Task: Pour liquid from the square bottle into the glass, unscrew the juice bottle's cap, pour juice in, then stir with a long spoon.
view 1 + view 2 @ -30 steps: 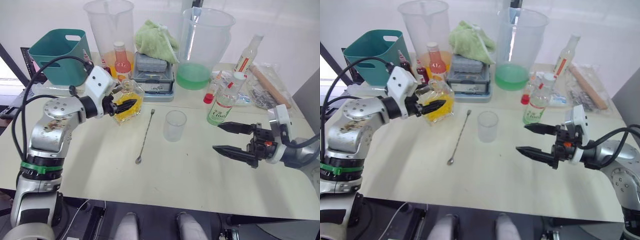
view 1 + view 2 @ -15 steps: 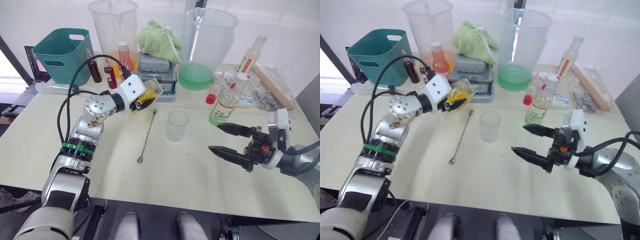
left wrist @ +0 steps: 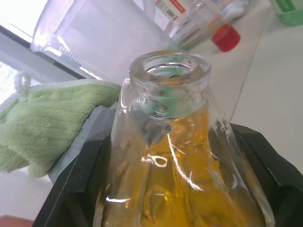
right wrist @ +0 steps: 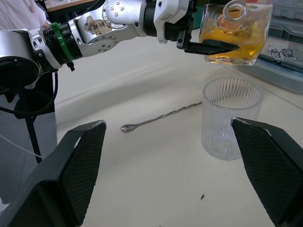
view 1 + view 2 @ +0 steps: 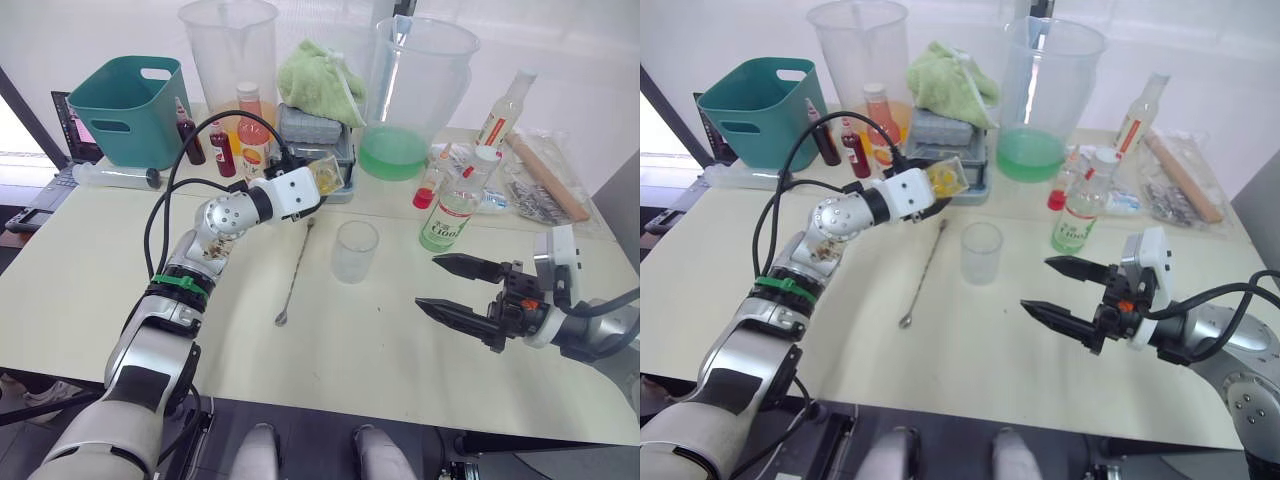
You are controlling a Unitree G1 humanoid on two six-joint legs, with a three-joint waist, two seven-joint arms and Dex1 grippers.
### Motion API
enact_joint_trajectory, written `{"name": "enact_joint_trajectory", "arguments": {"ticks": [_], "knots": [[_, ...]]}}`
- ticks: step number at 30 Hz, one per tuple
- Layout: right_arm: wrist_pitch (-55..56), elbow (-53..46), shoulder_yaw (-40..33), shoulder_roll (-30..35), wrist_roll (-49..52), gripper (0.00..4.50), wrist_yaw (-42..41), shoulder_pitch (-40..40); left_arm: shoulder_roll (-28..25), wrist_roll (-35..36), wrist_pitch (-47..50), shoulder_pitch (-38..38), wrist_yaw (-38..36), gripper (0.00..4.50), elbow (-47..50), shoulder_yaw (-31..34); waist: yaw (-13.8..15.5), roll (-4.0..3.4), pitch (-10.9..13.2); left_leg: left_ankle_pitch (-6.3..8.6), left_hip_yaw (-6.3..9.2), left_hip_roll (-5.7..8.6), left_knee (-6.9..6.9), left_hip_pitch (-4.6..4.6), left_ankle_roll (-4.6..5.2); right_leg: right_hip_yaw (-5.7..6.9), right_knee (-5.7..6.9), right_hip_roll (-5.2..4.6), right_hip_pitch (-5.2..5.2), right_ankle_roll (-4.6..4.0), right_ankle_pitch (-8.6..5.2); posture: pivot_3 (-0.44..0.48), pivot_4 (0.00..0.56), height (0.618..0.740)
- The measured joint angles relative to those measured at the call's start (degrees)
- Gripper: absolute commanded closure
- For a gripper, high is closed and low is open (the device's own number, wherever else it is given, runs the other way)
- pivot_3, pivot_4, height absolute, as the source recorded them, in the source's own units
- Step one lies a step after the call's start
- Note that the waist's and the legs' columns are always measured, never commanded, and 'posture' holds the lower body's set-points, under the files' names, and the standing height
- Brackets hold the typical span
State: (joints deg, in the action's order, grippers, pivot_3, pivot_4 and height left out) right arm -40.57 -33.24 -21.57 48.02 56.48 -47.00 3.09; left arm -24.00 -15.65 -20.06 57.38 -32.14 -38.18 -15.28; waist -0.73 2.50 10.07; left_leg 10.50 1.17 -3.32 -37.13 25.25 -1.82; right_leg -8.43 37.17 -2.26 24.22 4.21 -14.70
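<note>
Left pincer [image 5: 318,196]: clamped on the small clear square glass bottle [image 5: 327,176] of yellow-orange liquid, held tilted in the air above the bench, its open neck turned toward the right, near the middle of the bench's far half

Teal plastic basket [image 5: 122,106]: at the far left corner of the cream bench [image 5: 330,350], with small dark red bottles just beside it

Long spoon [image 5: 292,275]: thin silver metal bar spoon lying flat on the bench, under and to the near side of the raised square bottle, its bowl end toward the near edge

Glass [image 5: 354,251]: small clear frosted tumbler standing upright mid-bench, just right of the spoon, apart from the square bottle

Two big clear measuring jugs [image 5: 411,95]: along the far edge, the right one with green liquid, a green cloth [image 5: 318,78] between them

Juice bottle [image 5: 450,213]: clear round plastic bottle with a green-and-white label, upright right of the glass, its white screw cap [image 5: 482,154] on

Right pincer [image 5: 452,289]: black fingers spread wide, holding nothing, over the bench near the right edge, pointed toward the glass
</note>
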Motion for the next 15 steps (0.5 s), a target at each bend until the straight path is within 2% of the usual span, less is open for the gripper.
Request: {"name": "enact_joint_trajectory", "arguments": {"ticks": [8,15], "knots": [[0.0,0.9,0.0,0.0,-0.2,0.03,1.5,1.3,0.4,-6.9,-2.6,-1.2,6.0,1.70,0.1,-2.2,0.0,0.00,0.0,0.00,0.07,0.02,-0.05,0.00,0.00,0.05,0.03,0.00,-0.04,0.00,0.00,0.000,0.150,0.719],[0.1,1.6,0.3,0.0,-1.9,0.03,2.1,2.3,0.5,-10.0,-3.8,-2.4,9.0,1.70,0.6,-3.3,0.1,0.00,0.0,0.00,0.11,0.05,-0.09,0.01,0.00,0.08,0.05,-0.03,-0.05,0.00,0.00,0.000,0.150,0.719]]}}
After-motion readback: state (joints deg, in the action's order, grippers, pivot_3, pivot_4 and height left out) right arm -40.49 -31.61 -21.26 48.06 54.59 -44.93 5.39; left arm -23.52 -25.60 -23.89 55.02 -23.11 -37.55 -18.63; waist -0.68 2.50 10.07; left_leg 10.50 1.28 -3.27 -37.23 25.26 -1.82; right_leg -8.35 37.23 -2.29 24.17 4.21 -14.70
